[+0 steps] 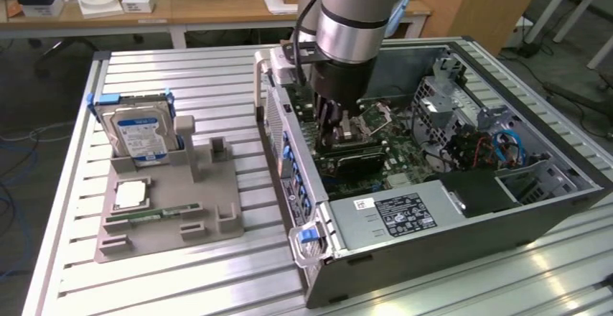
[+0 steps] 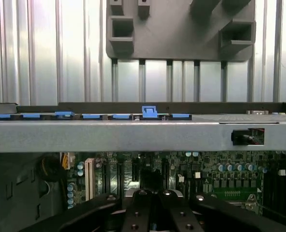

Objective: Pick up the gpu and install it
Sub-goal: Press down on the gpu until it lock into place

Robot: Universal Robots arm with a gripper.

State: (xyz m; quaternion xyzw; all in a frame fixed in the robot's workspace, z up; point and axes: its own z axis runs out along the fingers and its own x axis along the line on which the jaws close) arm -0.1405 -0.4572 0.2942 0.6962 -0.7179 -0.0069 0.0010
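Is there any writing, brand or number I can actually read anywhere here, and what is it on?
None can be read.
Hard drive: blue-and-white label, print too small.
Power supply: white sticker and black rating label, both too blurred.
Motherboard: markings too small.
Boxes on the wooden desk: no legible text.

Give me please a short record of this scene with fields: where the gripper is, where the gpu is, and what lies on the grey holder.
gripper position: the gripper is down inside the open computer case, above the motherboard
gpu: a black card sits on the motherboard directly below the gripper; contact cannot be judged
grey holder: on the slatted table, at the exterior view's left of the case
on the holder: hard drive upright, memory stick lying flat, silvery square chip
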